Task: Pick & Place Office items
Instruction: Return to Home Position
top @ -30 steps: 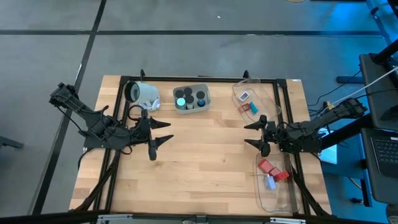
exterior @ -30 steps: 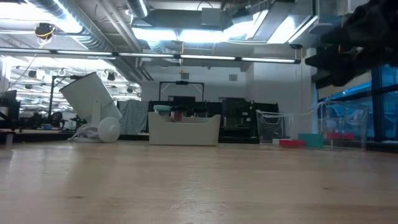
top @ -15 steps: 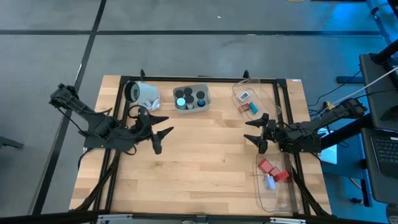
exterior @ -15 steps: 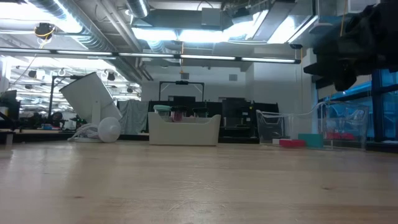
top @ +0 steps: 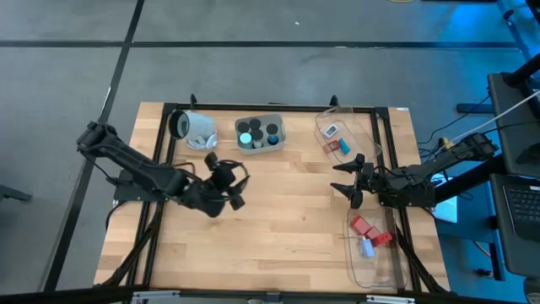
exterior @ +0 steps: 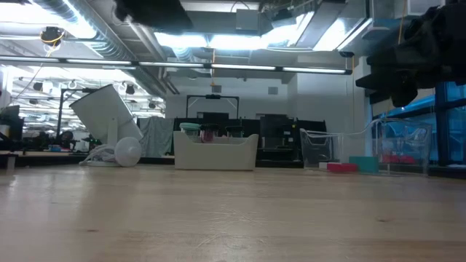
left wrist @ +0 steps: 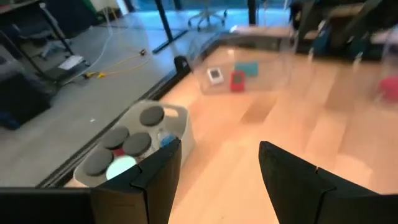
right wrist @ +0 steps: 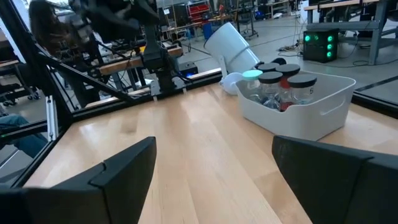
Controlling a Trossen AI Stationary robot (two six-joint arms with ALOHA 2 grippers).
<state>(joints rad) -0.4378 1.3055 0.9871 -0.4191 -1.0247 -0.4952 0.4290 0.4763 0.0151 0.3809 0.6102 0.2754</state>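
Left gripper (top: pixel 233 187) hovers above the table (top: pixel 278 228), left of centre, fingers half open, empty; right gripper (top: pixel 344 179) near the right edge, open wider; black caps (top: pixel 272 129) sit in the grey tray (top: pixel 282 135) (red blocks (top: pixel 362 225) lie in a clear bin (top: pixel 384 270)).

Black-capped cylinders (right wrist: pixel 301 81) in grey tray (right wrist: pixel 306 118)

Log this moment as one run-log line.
left hand open, empty, over table | right hand open, empty, right edge | black caps in grey bin | small items in top clear bin | red blocks in bottom clear bin
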